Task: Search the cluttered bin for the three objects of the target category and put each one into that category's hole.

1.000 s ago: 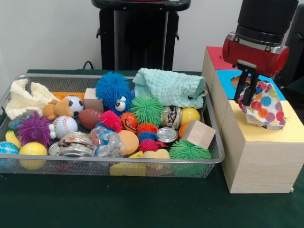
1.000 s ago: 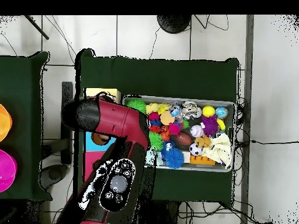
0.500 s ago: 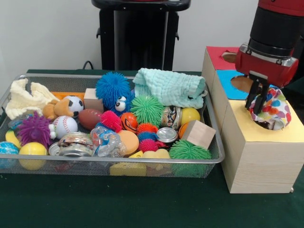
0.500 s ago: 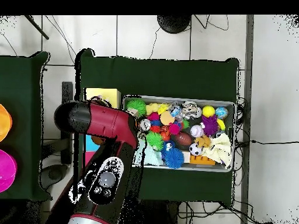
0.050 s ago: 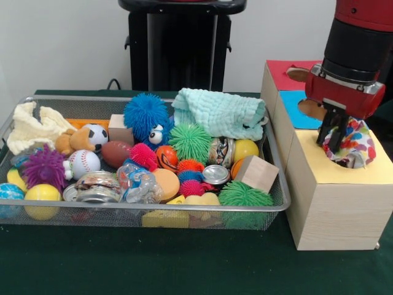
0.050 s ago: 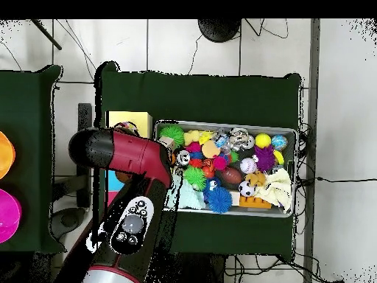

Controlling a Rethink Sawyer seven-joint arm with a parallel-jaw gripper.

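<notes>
Green table bears mesh bin, wooden box.

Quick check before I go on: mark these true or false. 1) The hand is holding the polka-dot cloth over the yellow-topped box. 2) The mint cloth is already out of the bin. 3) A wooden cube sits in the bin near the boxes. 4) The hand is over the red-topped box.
1) True: the hand is shut on the polka-dot cloth at the yellow-topped box.
2) False: the mint cloth lies in the bin.
3) True: the wooden cube is there.
4) False: it is over the yellow-topped box.
</notes>
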